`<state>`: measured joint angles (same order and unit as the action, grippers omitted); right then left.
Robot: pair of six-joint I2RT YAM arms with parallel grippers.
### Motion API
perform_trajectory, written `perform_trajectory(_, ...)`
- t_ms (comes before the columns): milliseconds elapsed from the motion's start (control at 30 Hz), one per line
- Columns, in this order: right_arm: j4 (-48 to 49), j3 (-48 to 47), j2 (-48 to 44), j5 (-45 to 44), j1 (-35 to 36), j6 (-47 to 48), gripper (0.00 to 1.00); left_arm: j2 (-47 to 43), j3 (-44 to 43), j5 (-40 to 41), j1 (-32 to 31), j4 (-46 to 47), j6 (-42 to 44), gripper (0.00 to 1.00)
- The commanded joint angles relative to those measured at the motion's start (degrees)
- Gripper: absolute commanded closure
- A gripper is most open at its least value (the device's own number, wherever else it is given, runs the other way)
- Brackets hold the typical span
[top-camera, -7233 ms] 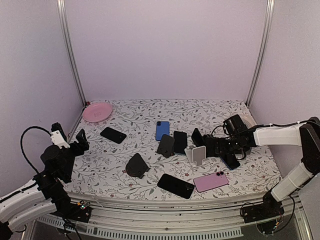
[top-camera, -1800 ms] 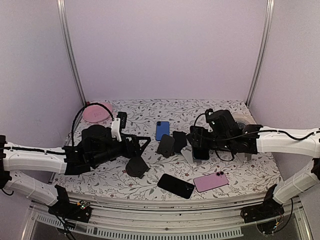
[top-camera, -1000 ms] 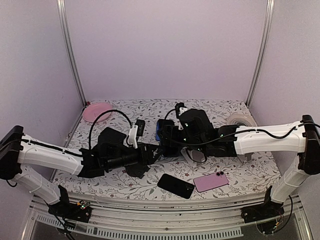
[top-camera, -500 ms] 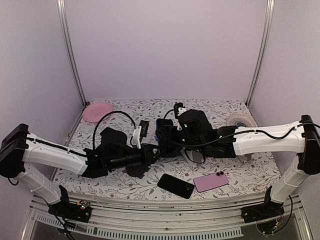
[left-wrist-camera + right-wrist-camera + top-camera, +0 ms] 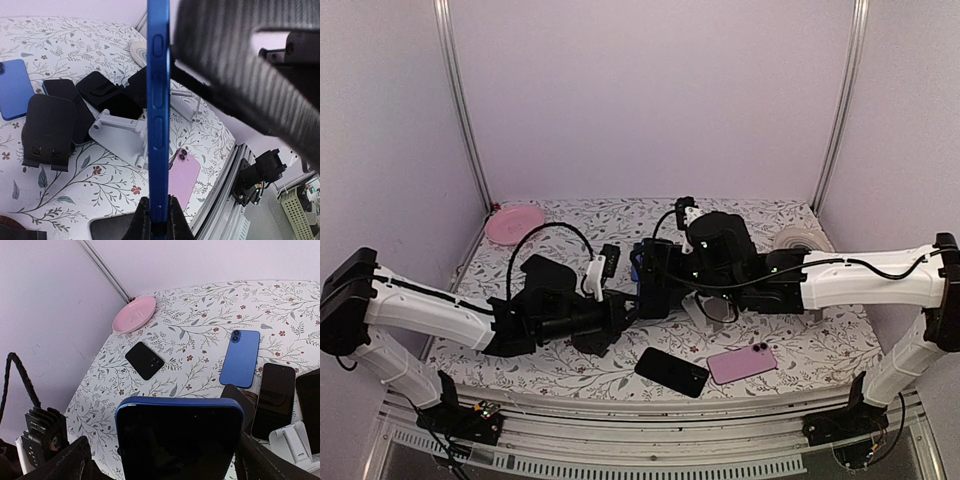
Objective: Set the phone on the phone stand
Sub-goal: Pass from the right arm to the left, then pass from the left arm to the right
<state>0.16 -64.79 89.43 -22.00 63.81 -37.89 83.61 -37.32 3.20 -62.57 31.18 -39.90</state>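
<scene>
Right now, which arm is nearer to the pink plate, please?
Left. The left arm passes on the near side of the pink plate; the right arm ends well to its right.

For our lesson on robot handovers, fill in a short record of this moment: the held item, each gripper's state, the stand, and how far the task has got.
held item: blue phone, upright on edge, off the table
left gripper: shut on the phone's lower end
right gripper: open around the same phone, a finger on either side
white phone stand: on the table, no phone on it
task status: phone not yet on the stand
</scene>
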Motion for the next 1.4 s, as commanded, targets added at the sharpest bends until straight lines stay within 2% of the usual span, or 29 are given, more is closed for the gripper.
perform_trajectory(0, 0.62, 0.54, -4.39, 0.49, 0.27, 1.2, 0.01, -2.81, -1.22, 0.48, -1.83, -0.03, 5.9, 1.0)
perform_trajectory(167, -1.96, 1.48, -6.72, -0.96, 0.23, 1.27, 0.01, -3.44, -1.89, 0.79, -2.86, -0.81, 9.25, 1.0)
perform_trajectory(567, 0.67, 11.29, -17.86, -0.39, -0.78, 1.88, 0.03, -5.28, -3.59, 1.86, -5.0, -2.77, 16.33, 1.0)
perform_trajectory(933, -0.93, 9.43, -15.66, 5.39, -1.23, 1.1, 0.04, -3.32, -7.15, 3.97, -6.76, -5.81, 19.14, 1.0)
perform_trajectory(1100, -0.36, 9.26, -15.01, 5.65, -1.28, -0.41, 0.08, -1.62, -9.59, 7.81, -7.92, -9.06, 19.7, 1.0)
perform_trajectory(1367, 1.38, 11.3, -16.62, 4.8, -1.33, -2.63, 0.11, -0.94, -9.95, 8.97, -9.09, -9.47, 20.21, 1.0)
